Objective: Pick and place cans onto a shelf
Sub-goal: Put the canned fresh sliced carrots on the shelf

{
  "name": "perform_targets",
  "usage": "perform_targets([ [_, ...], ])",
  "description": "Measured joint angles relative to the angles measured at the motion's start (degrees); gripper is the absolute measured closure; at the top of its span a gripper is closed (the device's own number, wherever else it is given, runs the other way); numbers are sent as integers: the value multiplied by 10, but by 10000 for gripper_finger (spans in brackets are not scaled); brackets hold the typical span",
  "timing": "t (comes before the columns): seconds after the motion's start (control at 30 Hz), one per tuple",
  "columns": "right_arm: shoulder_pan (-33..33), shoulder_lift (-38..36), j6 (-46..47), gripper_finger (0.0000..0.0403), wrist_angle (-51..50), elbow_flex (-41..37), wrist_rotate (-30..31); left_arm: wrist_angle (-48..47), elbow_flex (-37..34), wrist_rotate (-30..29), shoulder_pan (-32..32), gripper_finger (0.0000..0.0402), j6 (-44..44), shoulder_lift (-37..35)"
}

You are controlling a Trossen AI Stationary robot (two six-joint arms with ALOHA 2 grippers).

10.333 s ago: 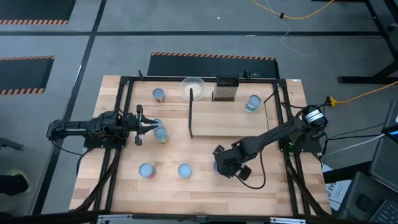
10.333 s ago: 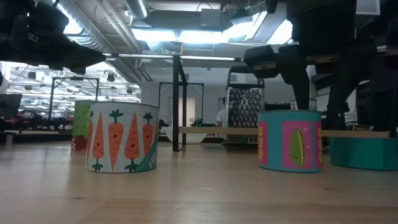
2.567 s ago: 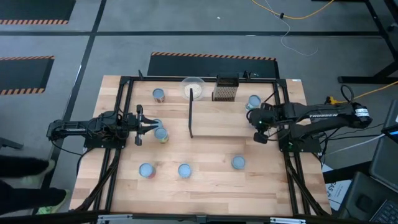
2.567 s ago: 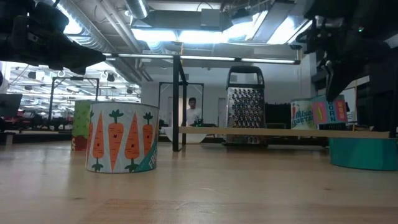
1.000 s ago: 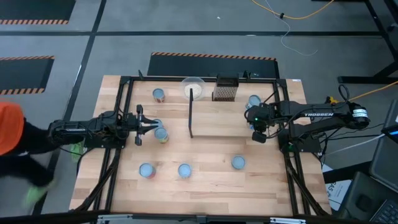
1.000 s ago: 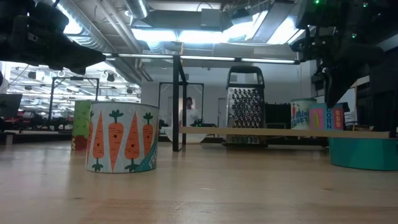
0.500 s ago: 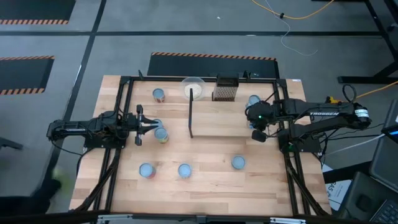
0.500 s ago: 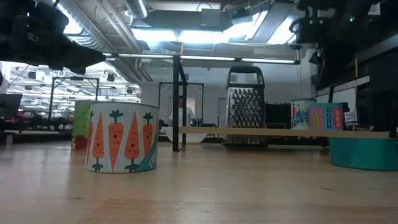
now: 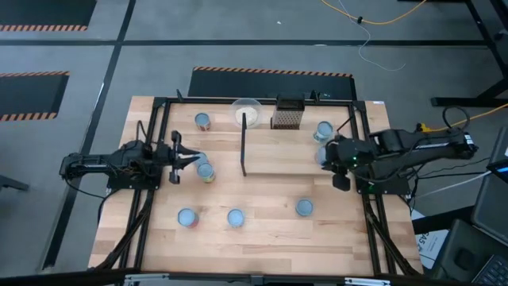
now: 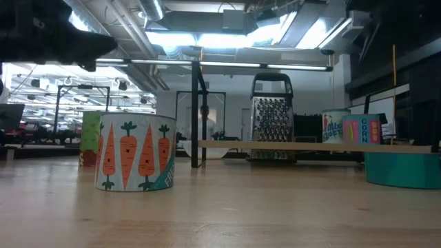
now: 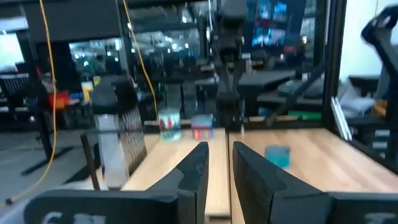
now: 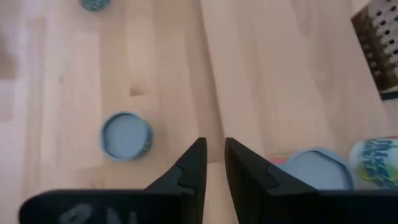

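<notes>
The shelf (image 9: 294,155) is a pale board with a black bar (image 9: 242,147) along its left edge. Two cans stand on its right end (image 9: 323,131) (image 9: 320,152); they also show in the low view (image 10: 336,127) (image 10: 363,129). Other cans stand on the table (image 9: 304,207) (image 9: 235,217) (image 9: 186,217) (image 9: 206,171) (image 9: 202,121). My right gripper (image 9: 327,161) hovers slightly open and empty just nearside of the nearer shelf can (image 12: 314,168). My left gripper (image 9: 189,157) is slightly open and empty at the table's left, beside a can there.
A dark box grater (image 9: 287,114) and a whitish bowl (image 9: 247,111) stand at the table's far edge. A black frame (image 9: 155,143) runs around the table. A carrot-printed can (image 10: 134,153) and a teal can (image 10: 403,169) stand close to the low camera.
My right gripper has moved from above a can on the nearer part of the table to the near side of the two shelf cans and risen out of the low view; both cans stand upright on the shelf. My left arm has risen a little at the table's left.
</notes>
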Motion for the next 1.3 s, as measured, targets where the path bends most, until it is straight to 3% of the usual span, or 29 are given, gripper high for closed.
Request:
perform_targets([
  [0.33,61,0,7,340,69,0,0,135,0,-3,0,333,-90,0],
  [0.63,68,1,4,340,80,0,1,169,0,1,0,267,-108,7],
  [0.77,68,1,4,340,80,0,1,169,7,1,-7,260,-145,27],
  [1.13,68,1,5,340,80,0,29,231,43,-8,-92,263,-146,204],
  [1.3,68,1,7,340,80,0,29,231,102,-57,-133,263,-139,320],
])
